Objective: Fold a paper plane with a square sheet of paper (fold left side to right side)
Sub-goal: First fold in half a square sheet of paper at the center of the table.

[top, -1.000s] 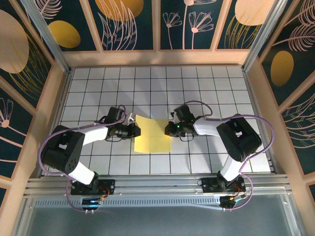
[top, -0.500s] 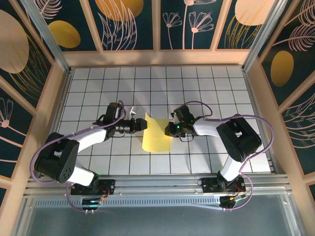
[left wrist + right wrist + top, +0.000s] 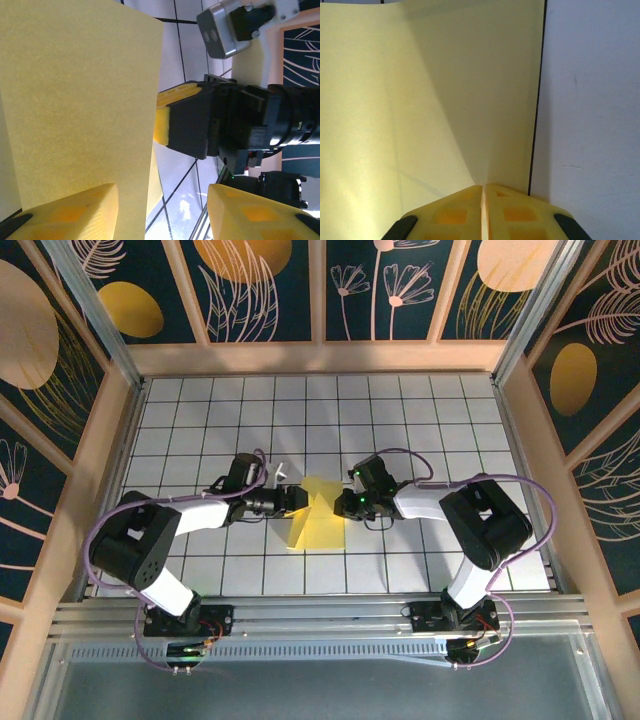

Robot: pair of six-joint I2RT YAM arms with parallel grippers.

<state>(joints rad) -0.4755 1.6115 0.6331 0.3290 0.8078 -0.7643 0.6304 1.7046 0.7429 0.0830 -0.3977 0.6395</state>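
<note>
Right claw (image 3: pixel 483 192): pads pressed together at the sheet's near edge, a pale sliver pinched between them
Square sheet of paper (image 3: pixel 420 100): bright yellow, with a shaded wedge (soft-edged) narrowing toward the claw
Tabletop (image 3: pixel 590 100): white, right of the sheet
Grid line (image 3: pixel 540 75): dark, along the sheet's right edge

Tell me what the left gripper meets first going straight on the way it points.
Likely the lifted edge of the square sheet of paper, lying between its fingers; right behind, the right gripper. Depth unclear.

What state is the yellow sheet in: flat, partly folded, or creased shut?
Partly folded: the square sheet of paper has its left side raised, leaning rightward, not pressed down.
</note>
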